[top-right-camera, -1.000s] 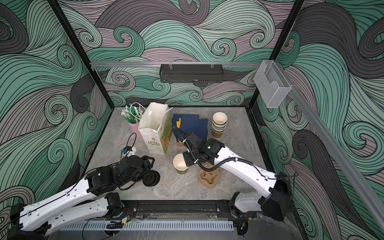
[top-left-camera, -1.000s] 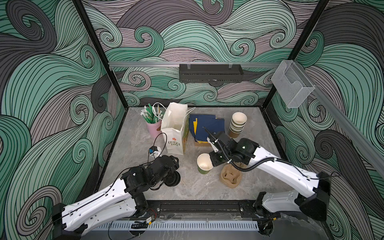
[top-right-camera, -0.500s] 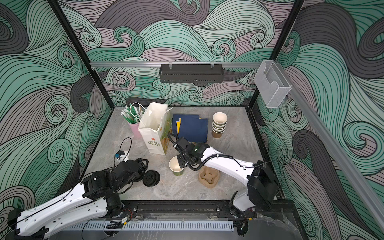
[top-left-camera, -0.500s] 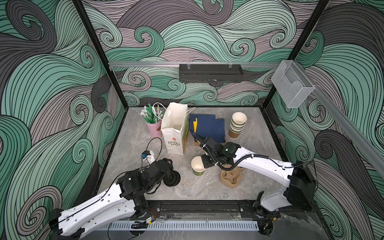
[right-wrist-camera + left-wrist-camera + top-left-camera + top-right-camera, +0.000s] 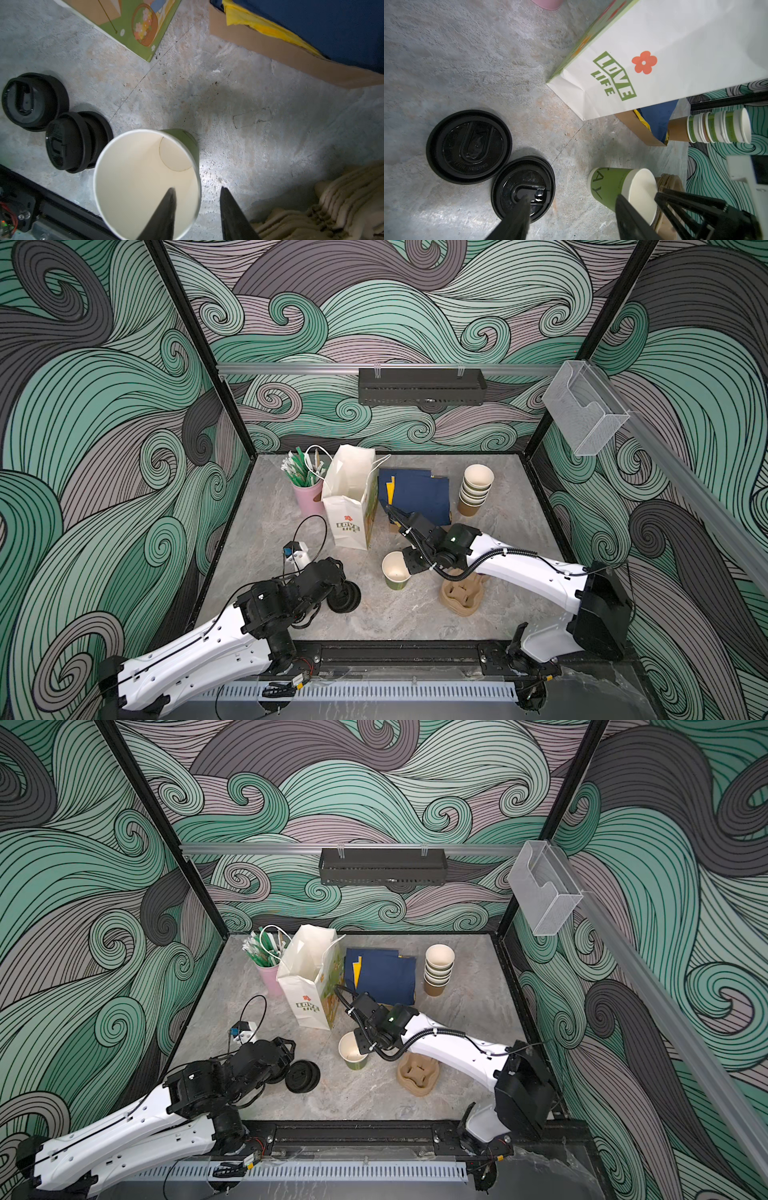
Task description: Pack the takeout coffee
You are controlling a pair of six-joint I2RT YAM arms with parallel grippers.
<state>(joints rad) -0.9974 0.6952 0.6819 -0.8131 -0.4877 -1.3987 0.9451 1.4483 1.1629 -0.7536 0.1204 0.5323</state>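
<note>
An olive-green paper cup (image 5: 395, 572) (image 5: 352, 1053) stands upright with no lid in the middle of the table. My right gripper (image 5: 197, 188) (image 5: 409, 566) is open astride the cup's (image 5: 145, 176) rim, one finger inside and one outside, clear of the wall. To the cup's left lie black sip lids (image 5: 344, 598) (image 5: 302, 1077): a single lid (image 5: 469, 146) and a small stack (image 5: 523, 188). My left gripper (image 5: 572, 199) (image 5: 330, 574) hangs open just over them, holding nothing. A white paper bag (image 5: 351, 493) (image 5: 654, 52) stands open behind.
A stack of lidless cups (image 5: 476, 489) is at the back right. A pink cup of straws (image 5: 308, 489) stands left of the bag, and navy napkins in a cardboard box (image 5: 419, 493) lie right of it. Pulp cup carriers (image 5: 463, 597) sit under my right arm.
My right gripper carried the green cup a little to the left, then opened its jaws from a grip on the rim. My left arm drew back slightly.
</note>
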